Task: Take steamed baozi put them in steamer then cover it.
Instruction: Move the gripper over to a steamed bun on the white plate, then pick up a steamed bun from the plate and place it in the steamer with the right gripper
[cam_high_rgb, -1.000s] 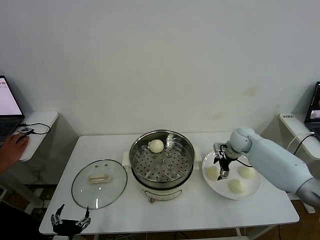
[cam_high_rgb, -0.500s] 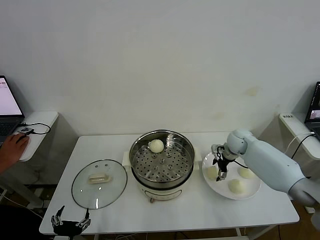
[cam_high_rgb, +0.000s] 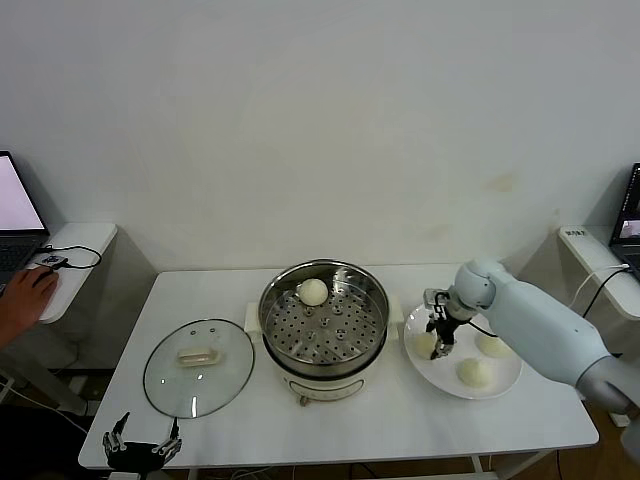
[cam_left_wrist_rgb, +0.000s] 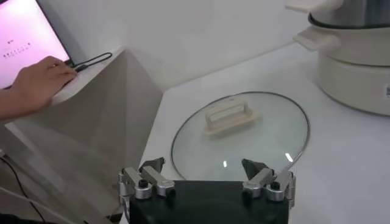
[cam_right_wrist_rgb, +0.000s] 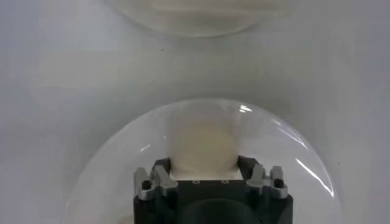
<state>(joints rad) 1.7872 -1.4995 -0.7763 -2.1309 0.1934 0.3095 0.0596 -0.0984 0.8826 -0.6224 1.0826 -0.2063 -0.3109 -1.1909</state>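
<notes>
The steamer stands mid-table with one steamed baozi on its perforated tray. To its right a white plate holds three more baozi. My right gripper points down onto the plate's left bun. In the right wrist view that bun fills the gap between the fingers, which press both its sides; it still rests on the plate. The glass cover lies flat left of the steamer. My left gripper stays open at the table's front-left edge, just short of the cover.
The other two buns lie on the plate's right half. A person's hand rests on a side table by a laptop at far left. Another laptop sits at far right. The steamer base shows in the left wrist view.
My right gripper has shifted slightly left over the plate and its fingers have closed in on the left bun. The left arm, cover and steamer have not moved.
</notes>
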